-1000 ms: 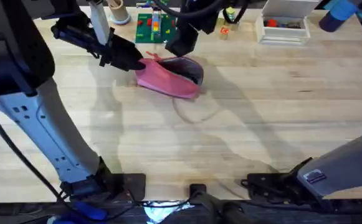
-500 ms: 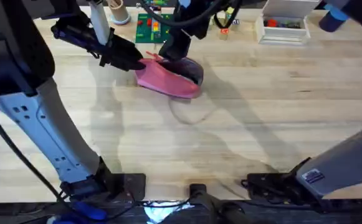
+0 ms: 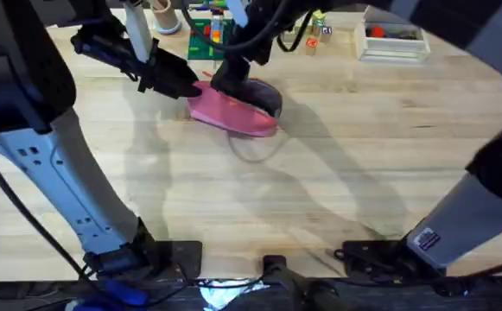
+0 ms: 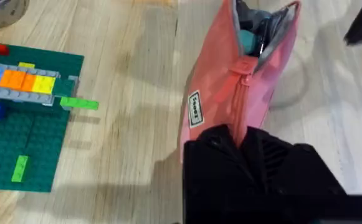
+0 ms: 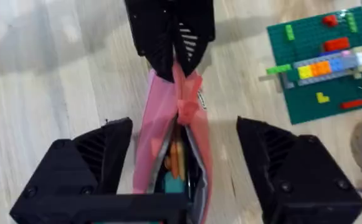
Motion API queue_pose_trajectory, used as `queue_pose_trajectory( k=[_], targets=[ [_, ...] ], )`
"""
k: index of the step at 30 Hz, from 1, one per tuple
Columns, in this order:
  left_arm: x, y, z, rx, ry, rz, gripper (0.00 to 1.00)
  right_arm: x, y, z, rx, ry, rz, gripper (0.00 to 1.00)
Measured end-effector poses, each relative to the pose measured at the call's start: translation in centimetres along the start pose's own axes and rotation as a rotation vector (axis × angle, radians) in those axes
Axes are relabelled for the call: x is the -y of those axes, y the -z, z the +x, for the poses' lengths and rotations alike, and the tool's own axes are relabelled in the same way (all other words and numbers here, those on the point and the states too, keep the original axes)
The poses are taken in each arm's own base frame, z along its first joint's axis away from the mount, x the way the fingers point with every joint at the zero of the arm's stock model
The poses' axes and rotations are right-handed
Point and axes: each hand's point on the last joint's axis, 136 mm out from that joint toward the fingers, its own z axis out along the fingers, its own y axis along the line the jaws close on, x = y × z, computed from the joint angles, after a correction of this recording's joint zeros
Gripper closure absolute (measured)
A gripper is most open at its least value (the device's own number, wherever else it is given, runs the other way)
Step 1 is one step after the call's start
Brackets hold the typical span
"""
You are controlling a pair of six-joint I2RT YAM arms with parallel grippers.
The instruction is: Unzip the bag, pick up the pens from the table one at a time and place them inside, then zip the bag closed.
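While its mouth gapes at the end away from the left gripper point(image 4: 246, 140), the bag point(image 3: 231, 110) lies on the table point(image 3: 337, 181), a pink pouch whose other end is pinched between that gripper's black fingers point(image 4: 221, 152), pressed together on the fabric at the closed end of the zipper. Seen from the left wrist, the zipper runs away from the fingers toward the open mouth, where dark lining and a teal object show inside, and a small white label sits on the pouch's side just beyond the fingers. Directly above the open end hangs the right gripper point(image 5: 184, 165), its two fingers point(image 5: 84, 165) spread wide with one on either side of the pouch and neither touching it; between them, inside the mouth, an orange pen point(image 5: 176, 158) lies beside the teal object. Across the pouch from the right gripper, the left gripper point(image 5: 171, 37) appears in the right wrist view clamped on the far tip. Beyond the right gripper on the table stands a green building-brick plate point(image 4: 19, 140) carrying coloured bricks, with a white box point(image 3: 393, 39) farther off to its side and a cup of sticks point(image 3: 162, 17) near the left arm.
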Motion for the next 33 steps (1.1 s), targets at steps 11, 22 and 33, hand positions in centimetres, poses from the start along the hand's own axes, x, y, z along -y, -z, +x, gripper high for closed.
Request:
queue_pose_trajectory(
  k=[11, 22, 33],
  targets=[
    [0.0, 0.0, 0.0, 0.000, 0.000, 0.000, 0.959, -0.7, -3.9, 1.1, 0.008, -0.033, -0.116, 0.005],
    [0.0, 0.0, 0.0, 0.000, 0.000, 0.000, 0.959, -1.0, -4.8, 1.3, 0.012, -0.059, -0.150, 0.007],
    [0.0, 0.0, 0.0, 0.000, 0.000, 0.000, 0.959, -0.8, -5.9, 1.9, 0.004, -0.070, -0.159, 0.124]
  ],
)
